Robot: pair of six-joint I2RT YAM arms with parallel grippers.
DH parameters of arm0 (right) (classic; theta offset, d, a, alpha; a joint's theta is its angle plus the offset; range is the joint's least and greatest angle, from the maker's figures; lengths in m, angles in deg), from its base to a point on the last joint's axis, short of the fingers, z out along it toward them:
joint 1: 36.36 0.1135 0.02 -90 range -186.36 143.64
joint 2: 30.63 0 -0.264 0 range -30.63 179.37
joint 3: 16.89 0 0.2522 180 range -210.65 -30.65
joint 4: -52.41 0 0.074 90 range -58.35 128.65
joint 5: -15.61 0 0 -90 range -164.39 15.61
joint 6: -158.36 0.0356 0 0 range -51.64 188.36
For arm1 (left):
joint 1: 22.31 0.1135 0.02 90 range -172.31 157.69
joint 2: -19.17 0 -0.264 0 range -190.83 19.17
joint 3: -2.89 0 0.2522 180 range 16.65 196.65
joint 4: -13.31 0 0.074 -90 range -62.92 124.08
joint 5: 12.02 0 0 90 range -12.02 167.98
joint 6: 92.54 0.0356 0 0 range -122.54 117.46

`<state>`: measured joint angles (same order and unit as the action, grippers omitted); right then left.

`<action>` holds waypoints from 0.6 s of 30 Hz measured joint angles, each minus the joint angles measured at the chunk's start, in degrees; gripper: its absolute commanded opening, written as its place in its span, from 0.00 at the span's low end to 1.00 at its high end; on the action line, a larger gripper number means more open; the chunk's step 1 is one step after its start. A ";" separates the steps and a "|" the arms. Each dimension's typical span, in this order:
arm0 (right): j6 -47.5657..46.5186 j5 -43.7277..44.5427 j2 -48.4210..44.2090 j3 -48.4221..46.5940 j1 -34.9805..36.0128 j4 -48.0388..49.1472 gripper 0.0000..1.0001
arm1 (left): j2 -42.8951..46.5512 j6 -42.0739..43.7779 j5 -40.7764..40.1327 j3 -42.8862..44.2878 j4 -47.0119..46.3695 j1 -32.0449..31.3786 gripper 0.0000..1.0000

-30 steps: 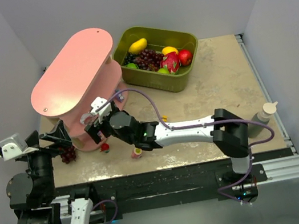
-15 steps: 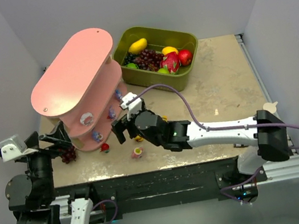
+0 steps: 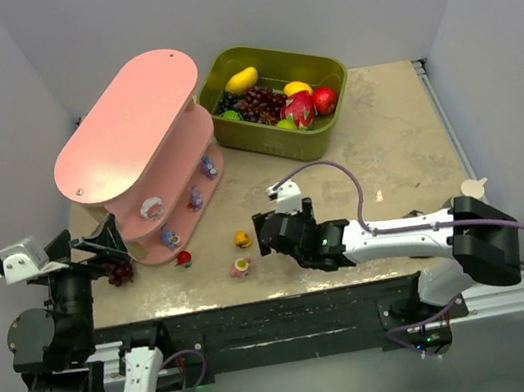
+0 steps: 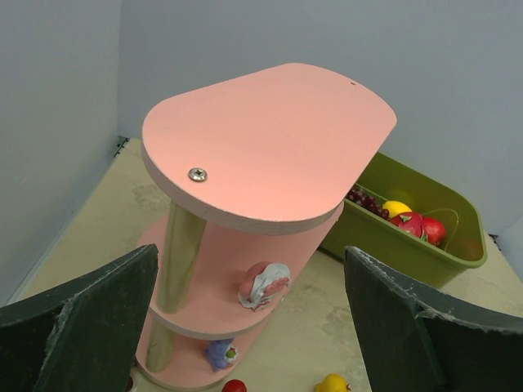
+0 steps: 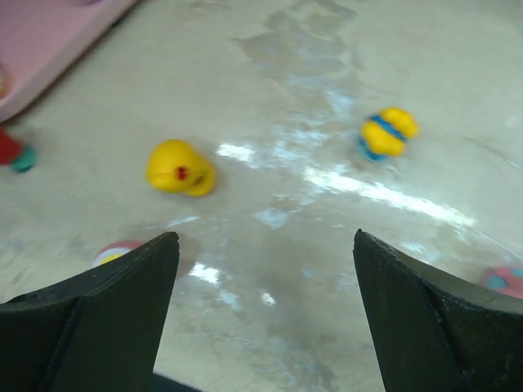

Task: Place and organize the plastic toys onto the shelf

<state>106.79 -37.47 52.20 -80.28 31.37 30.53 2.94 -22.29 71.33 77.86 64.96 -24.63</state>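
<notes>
The pink three-tier shelf (image 3: 128, 128) stands at the back left; it also shows in the left wrist view (image 4: 270, 139). A pink-and-white toy (image 3: 151, 207) lies on its middle tier (image 4: 263, 284). Three purple toys (image 3: 194, 198) stand on the bottom tier. On the table lie a red toy (image 3: 184, 258), a yellow duck (image 3: 242, 239) and a pink-and-yellow toy (image 3: 241, 267). My right gripper (image 3: 267, 236) is open and empty, low over the table just right of the duck (image 5: 180, 168). My left gripper (image 3: 98, 247) is open and empty, near the shelf's near end.
An olive-green bin (image 3: 276, 102) of larger fruits stands right of the shelf. A dark red grape bunch (image 3: 120, 272) lies by my left gripper. A yellow-and-blue toy (image 5: 386, 132) and a pink one (image 5: 502, 280) lie near my right gripper. A bottle (image 3: 465, 196) stands at the right edge.
My right gripper has drawn back from the shelf's tiers, to the right and down toward the table. The pink-and-white toy now shows on the middle tier. The left arm has not moved.
</notes>
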 measured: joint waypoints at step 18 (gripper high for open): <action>5.66 -5.09 -14.40 17.27 -1.90 10.95 0.99 | 0.00 -0.02 0.94 0.02 0.00 0.00 1.00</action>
<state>112.45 -42.56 37.79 -63.01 29.46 41.48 2.94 -22.31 72.27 77.88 64.96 -24.63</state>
